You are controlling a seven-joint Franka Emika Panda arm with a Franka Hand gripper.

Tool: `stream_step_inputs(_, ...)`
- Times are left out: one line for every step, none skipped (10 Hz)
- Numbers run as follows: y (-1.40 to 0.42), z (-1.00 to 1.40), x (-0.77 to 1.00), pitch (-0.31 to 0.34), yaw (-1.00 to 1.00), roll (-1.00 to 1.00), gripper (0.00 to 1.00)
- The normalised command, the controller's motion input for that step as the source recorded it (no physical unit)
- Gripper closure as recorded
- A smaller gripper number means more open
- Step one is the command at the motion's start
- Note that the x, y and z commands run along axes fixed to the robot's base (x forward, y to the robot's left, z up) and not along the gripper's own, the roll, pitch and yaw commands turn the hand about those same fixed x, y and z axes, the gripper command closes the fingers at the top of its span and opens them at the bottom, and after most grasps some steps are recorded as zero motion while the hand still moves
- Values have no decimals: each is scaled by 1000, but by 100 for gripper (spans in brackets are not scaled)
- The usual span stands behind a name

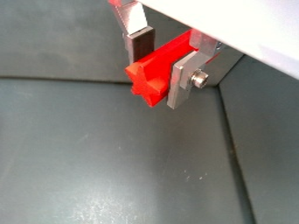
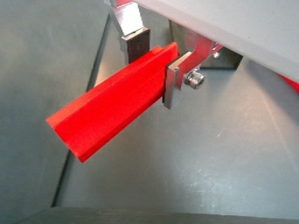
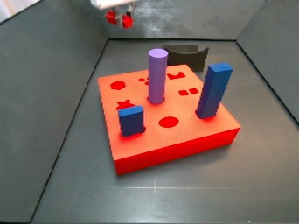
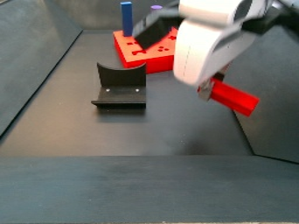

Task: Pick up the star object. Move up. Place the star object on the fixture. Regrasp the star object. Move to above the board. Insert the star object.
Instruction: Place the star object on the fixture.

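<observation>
Red and long, the star object [image 2: 111, 109] is pinched near one end by the hand [image 2: 158, 61], high above the floor, so it can go to the fixture [image 4: 119, 87].

No legible text, labels, brands, numbers or signs in any view. None on the gripper [image 2: 156, 61], on the star object [image 2: 111, 110] clamped between its fingers, nor on the board [image 3: 163, 118] and fixture [image 4: 119, 87] apart from it.

Dark grey floor [image 3: 70, 175] — bearing the board [image 3: 176, 144] and fixture [image 4: 119, 87], apart.
</observation>
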Motion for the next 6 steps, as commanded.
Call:
stream_step_inputs(-6,1000,-21,26,-1,-8,100)
stream_step_inputs(-5,1000,-23,31,-2,-9,100)
stream_step_inputs(-4,1000,-23,33,-3,-9,100)
stream_step_inputs(-2,850,-20,40,-4,-11,100)
stream_step_inputs(0,680,-14,48,-5,-13,100)
stream_step_inputs(4,507,-4,56,-6,-15,100)
